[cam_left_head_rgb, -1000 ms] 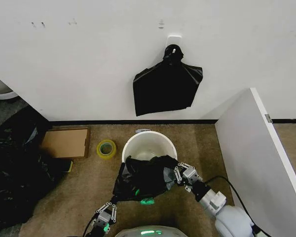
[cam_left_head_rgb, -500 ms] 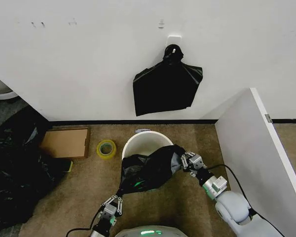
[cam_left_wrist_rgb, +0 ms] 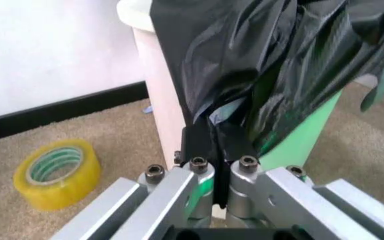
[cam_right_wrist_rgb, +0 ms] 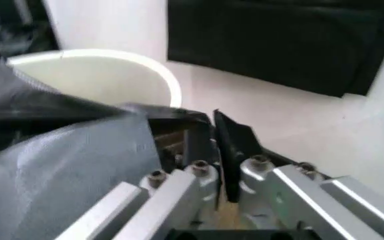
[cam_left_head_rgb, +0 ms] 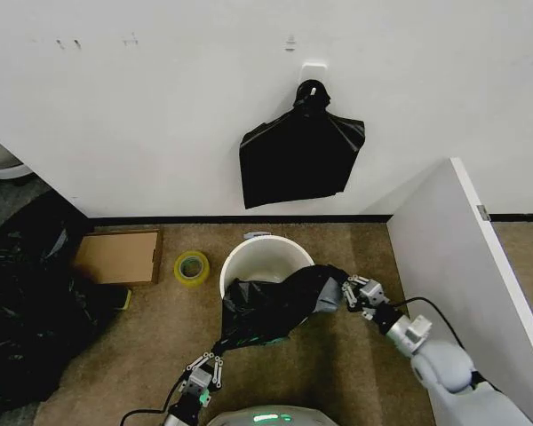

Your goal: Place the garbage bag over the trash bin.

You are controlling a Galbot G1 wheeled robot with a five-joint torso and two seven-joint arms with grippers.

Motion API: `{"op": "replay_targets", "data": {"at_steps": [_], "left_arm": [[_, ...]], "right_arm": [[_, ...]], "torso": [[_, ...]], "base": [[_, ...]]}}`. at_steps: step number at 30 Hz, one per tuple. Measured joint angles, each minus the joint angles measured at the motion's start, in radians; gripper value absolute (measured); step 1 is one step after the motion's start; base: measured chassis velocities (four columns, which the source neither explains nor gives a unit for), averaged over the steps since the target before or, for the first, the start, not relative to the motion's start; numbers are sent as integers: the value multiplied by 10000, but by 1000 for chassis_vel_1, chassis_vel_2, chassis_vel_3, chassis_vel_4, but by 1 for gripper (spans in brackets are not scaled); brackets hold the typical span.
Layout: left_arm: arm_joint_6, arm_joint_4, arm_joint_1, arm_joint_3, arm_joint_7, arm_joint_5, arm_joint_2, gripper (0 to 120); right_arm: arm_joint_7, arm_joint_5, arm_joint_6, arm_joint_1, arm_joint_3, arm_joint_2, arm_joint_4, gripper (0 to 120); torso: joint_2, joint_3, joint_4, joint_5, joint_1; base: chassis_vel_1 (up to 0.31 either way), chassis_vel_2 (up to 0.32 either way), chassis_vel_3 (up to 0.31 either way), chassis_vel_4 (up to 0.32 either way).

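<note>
We are looking down at a carpeted floor where the trash bin [cam_left_head_rgb: 265, 260] is standing near the wall, its cream inside showing at the far side. The garbage bag [cam_left_head_rgb: 271, 309] is stretching between our two tools and draping over the near part of the bin's rim, covering roughly the front half of the opening.

The left tool [cam_left_head_rgb: 204, 367] is sitting low and near us, just in front of the bin, its fingers pressed together on a bunched lower corner of the bag — the left wrist view is showing the black fingertips [cam_left_wrist_rgb: 209, 145] closed on the gathered plastic right beside the bin's white wall [cam_left_wrist_rgb: 162, 75]. The right tool [cam_left_head_rgb: 354, 293] is reaching in from the right, at the bin's right edge, pinching the bag's other end; in the right wrist view its fingers [cam_right_wrist_rgb: 235, 142] are clamping a fold of the grey-glossy film [cam_right_wrist_rgb: 65, 165] with the bin's rim [cam_right_wrist_rgb: 158, 70] just beyond.

A yellow tape roll [cam_left_head_rgb: 192, 267] is lying on the carpet just left of the bin, and a flat cardboard box [cam_left_head_rgb: 118, 256] is lying farther left. On the wall behind, a squarish black bag [cam_left_head_rgb: 300, 151] is hanging from a hook — well apart from the bin. A white panel [cam_left_head_rgb: 466, 266] is standing to the right.
</note>
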Motion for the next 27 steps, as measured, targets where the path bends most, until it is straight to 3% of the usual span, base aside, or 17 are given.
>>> {"op": "replay_targets", "data": {"at_steps": [6, 10, 12, 14, 18, 24, 27], "left_arm": [[-38, -182, 68, 11, -1, -19, -5, 0], [-97, -204, 124, 4, -1, -9, 13, 0], [-99, -227, 128, -9, -3, 11, 3, 0], [-99, -232, 131, -11, -4, 21, 0, 0], [-102, -257, 165, -16, -19, 47, -48, 0], [-118, -341, 193, -12, -33, 52, -76, 0], [-118, -465, 229, -18, -41, 54, -77, 0]], "right_arm": [[1947, 169, -476, -569, -503, 32, 1100, 25], [2668, -581, -1494, -847, -490, -178, 2026, 41], [3706, -696, -2819, -1060, -520, -446, 2833, 51], [4060, -627, -3219, -1129, -540, -518, 3070, 52], [6953, 956, -5303, -1480, -665, -723, 4856, 72], [9069, 3015, -6196, -2233, -895, -650, 6526, 92], [9122, 3119, -6073, -3093, -1249, -574, 6855, 100]], "torso": [[0, 0, -2, 1, 0], [0, 0, 0, 0, 0], [0, 0, 1, -1, 0], [0, 0, 0, -1, 0], [0, 0, 0, 1, 0], [0, 0, 1, -1, -1], [0, -1, -2, 0, -1]], "base": [[0, 0, 0, 0], [0, 0, 0, 0], [0, 0, 0, 0], [0, 0, 0, 0], [0, 0, 0, 0], [0, 0, 0, 0], [0, 0, 0, 0]]}}
